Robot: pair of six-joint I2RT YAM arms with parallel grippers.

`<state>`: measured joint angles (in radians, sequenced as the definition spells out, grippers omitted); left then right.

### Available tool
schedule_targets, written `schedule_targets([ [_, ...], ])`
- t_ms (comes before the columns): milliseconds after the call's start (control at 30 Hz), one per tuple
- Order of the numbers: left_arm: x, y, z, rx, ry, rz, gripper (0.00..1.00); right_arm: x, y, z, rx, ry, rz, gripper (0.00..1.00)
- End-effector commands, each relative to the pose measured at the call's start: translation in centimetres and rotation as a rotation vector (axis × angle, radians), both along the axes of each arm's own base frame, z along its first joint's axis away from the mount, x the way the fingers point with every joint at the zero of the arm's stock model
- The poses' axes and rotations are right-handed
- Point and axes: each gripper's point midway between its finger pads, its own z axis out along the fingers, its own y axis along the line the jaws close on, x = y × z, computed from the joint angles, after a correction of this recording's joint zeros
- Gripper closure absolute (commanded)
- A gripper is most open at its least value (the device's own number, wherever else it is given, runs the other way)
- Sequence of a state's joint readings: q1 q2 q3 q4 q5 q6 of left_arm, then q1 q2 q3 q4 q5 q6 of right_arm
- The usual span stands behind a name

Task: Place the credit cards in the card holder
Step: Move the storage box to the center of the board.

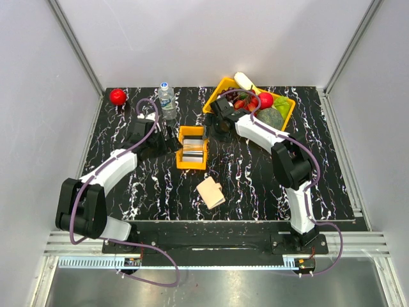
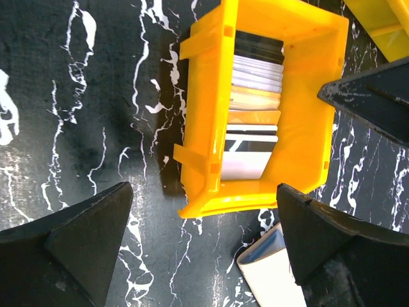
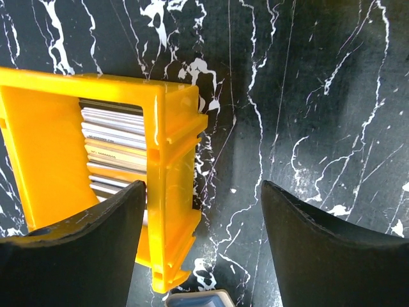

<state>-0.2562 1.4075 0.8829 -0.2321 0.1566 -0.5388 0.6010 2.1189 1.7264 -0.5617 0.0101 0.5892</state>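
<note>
Top view: the credit cards [image 1: 193, 152] sit packed in the orange tray [image 1: 181, 144]. The card holder [image 1: 211, 192] lies apart on the desk [image 1: 268, 185], nearer the arm bases.

Left wrist: your left pincer [image 2: 204, 249] gapes wide and empty, just short of the tray.

Right wrist: your right pincer [image 3: 201, 224], fingers apart, straddles the tray wall. Closing there would likely grab plastic and drag the tray, not 1 card.

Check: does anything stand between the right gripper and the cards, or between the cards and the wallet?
Only the orange tray: the credit cards stand inside it, and the right gripper has its jaws on either side of one tray wall. The tray's top is open. Bare table lies between the tray and the card holder.
</note>
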Motion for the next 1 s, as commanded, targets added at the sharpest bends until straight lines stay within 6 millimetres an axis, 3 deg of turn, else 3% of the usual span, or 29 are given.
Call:
schedule_targets([
  [0,1.3,-1.8,1.5,-0.071,-0.083,-0.076,0.01,2.2,-0.1,1.5,-0.011,-0.096,-0.054,0.22],
  [233,3.0,-4.2,1.5,-0.138,-0.121,-0.183,0.04,2.4,-1.6,0.0,-0.073,-0.095,-0.116,0.22],
  [367,3.8,-6.0,1.2,-0.182,-0.119,-0.282,0.11,1.3,-2.7,-0.9,-0.103,-0.079,-0.142,0.22],
  [533,4.1,-8.0,1.2,-0.195,-0.132,-0.361,0.11,-0.3,-4.5,-1.3,-0.137,-0.079,-0.170,0.25],
  [700,3.7,-11.6,1.9,-0.210,-0.147,-0.450,0.11,-2.7,-7.6,-1.4,-0.185,-0.088,-0.220,0.26],
  [967,1.3,-18.4,1.7,-0.280,-0.117,-0.548,0.12,-6.6,-12.8,-1.7,-0.227,-0.068,-0.309,0.25],
])
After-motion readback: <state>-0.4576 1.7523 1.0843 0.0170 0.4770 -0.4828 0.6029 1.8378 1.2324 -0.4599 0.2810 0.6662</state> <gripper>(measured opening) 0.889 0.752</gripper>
